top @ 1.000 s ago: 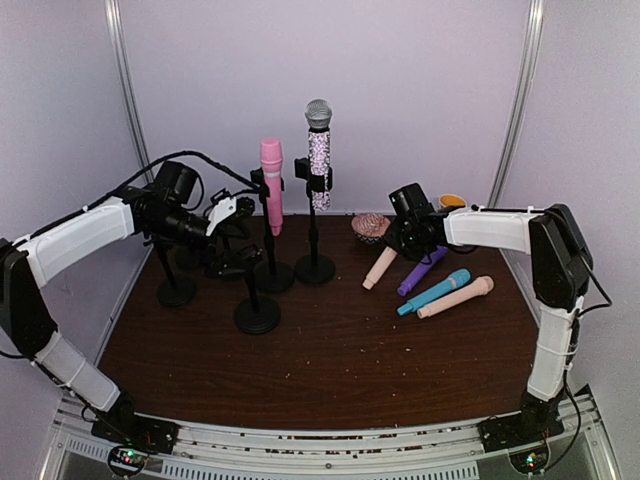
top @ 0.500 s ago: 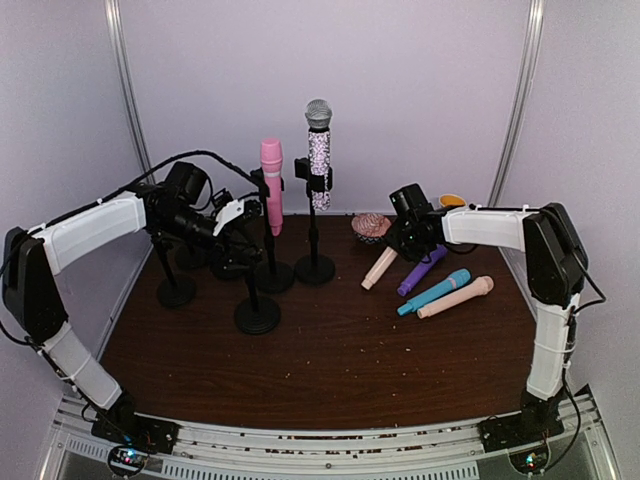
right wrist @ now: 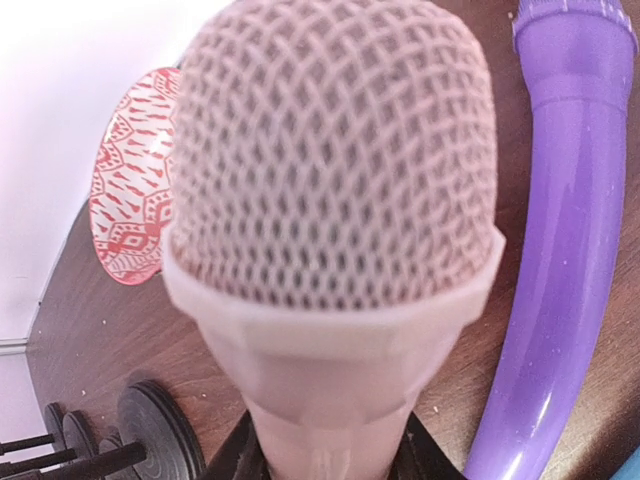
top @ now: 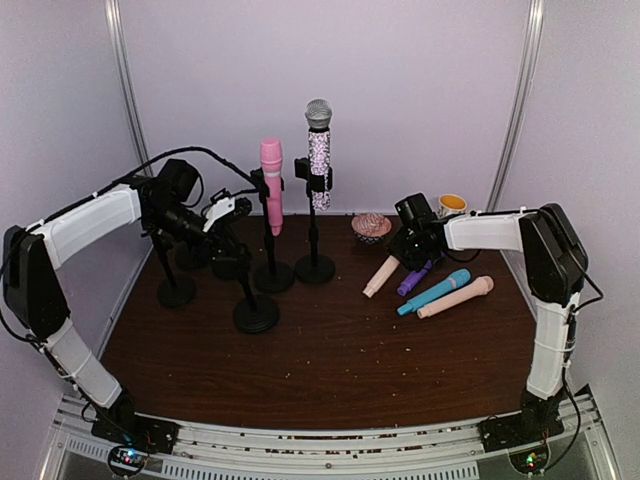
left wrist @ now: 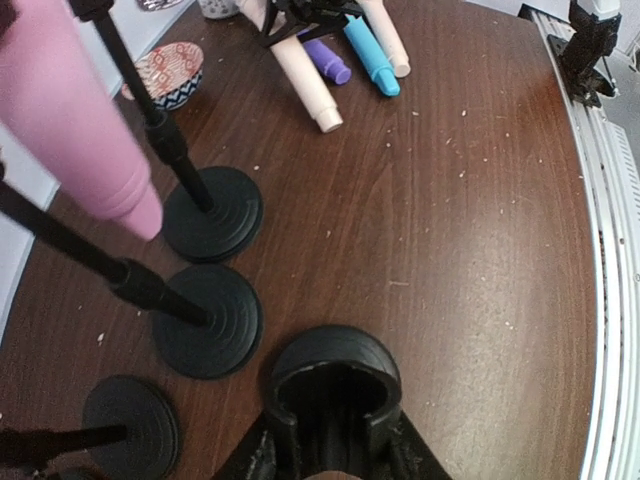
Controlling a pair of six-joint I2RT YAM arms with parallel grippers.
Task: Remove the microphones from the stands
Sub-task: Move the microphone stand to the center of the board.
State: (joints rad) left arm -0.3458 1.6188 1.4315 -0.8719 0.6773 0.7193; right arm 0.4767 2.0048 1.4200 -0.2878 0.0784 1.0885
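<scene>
Right tool [top: 412, 243] grips the cream microphone [right wrist: 330, 160] beside a purple microphone [right wrist: 570, 200]. Left tool [top: 232, 212], grip unclear, is perhaps on an empty clip [left wrist: 335, 385], crowded by stands [left wrist: 205, 320] and the pink microphone [left wrist: 70, 120].

A pink plastic microphone [top: 271, 186] stands upright, apparently clipped to a black round-based stand [top: 273, 276] near the table's far edge. Beside it, a glittery silver-headed microphone [top: 319, 155] stands upright in a second black stand [top: 315, 268].

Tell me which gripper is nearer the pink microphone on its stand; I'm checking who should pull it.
Left. The left gripper is just left of the pink microphone; the right gripper is far right, holding the cream microphone.
</scene>
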